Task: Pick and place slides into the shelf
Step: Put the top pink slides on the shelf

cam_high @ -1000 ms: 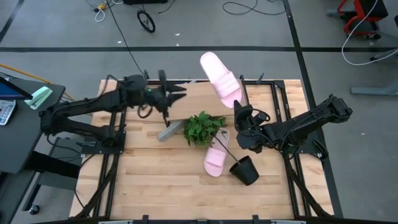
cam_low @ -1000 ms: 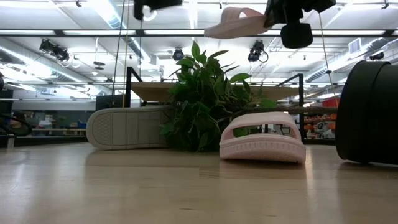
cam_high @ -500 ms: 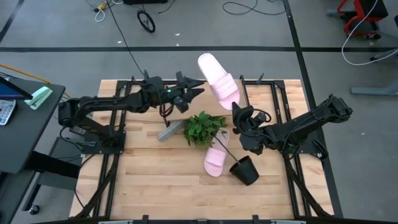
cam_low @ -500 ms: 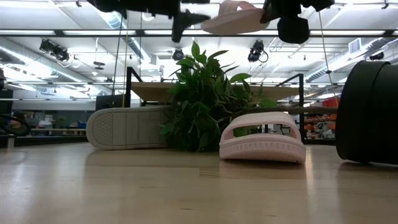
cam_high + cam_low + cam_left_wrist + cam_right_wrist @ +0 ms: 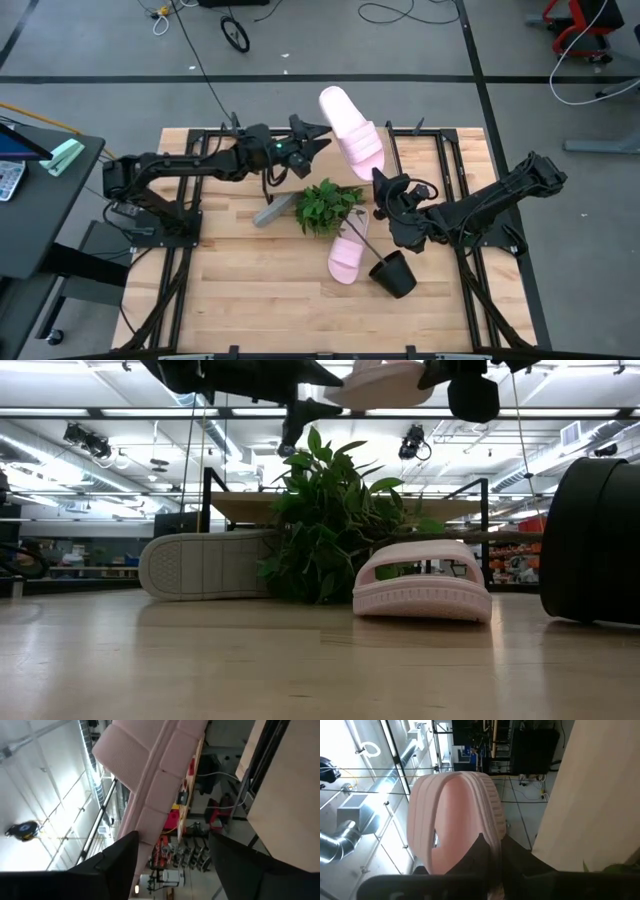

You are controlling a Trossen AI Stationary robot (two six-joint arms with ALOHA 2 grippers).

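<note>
My right gripper (image 5: 379, 179) is shut on a pale pink slide (image 5: 352, 133) that it holds high above the table's far part. My left gripper (image 5: 318, 143) stands open close by that slide's left side; in the left wrist view the slide (image 5: 150, 780) lies just past the fingers, and I cannot tell whether they touch it. A second pink slide (image 5: 348, 256) lies sole down on the table. A grey slide (image 5: 205, 565) stands on its long edge beside the plant. The shelf (image 5: 245, 508) shows behind the plant in the low view. My right gripper pinches the rim of the pink slide's near end (image 5: 492, 832), beside the strap, between its two fingers. The fingers come level from the table's near right. The slide is lifted clear and reaches away from the fingers toward the far edge.
A green leafy plant (image 5: 328, 206) lies mid-table between the grey slide and the second pink slide. A black pot (image 5: 393, 273) lies on its side near the pink slide's near end. Black frame rods (image 5: 440, 150) run along the table's far and side edges.
My left gripper has travelled toward the table's right edge and a little down, up to the held pink slide, rolling about its own axis and opening wider on the way. The pink slide in my right gripper has stayed aloft, almost unmoved.
</note>
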